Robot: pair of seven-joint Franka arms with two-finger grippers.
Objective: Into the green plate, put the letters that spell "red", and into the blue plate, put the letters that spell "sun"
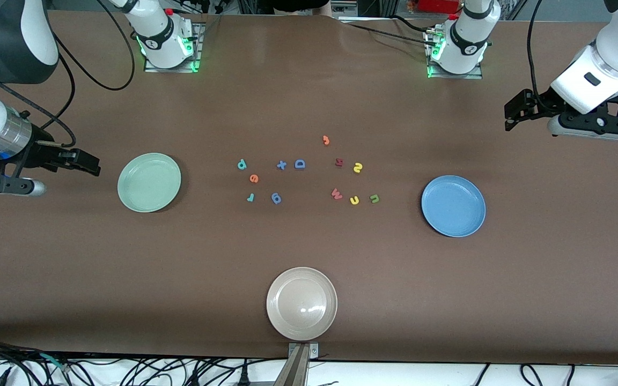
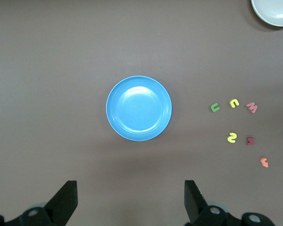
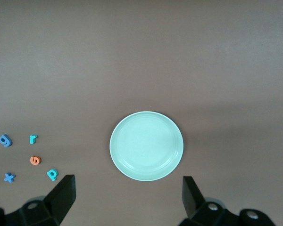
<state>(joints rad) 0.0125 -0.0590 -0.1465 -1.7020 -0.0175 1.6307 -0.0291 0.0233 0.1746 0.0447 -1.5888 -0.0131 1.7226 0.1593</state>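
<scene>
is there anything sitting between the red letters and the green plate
Nothing visible does. The teal d, orange e and teal r lie on bare table, with only open brown surface between them and the green plate. The blue g, x and D lie toward the left arm's end, off that path.

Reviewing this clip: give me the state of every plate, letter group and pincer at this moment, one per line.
green plate: empty, toward the right arm's end.
blue plate: empty, toward the left arm's end.
beige plate: empty, nearest the front camera.
"red" letters, e, d, r: loose on the table.
"sun" letters, s, n, u: loose on the table.
left pincer: open, holding nothing, above the blue plate.
right pincer: open, holding nothing, above the green plate.
</scene>
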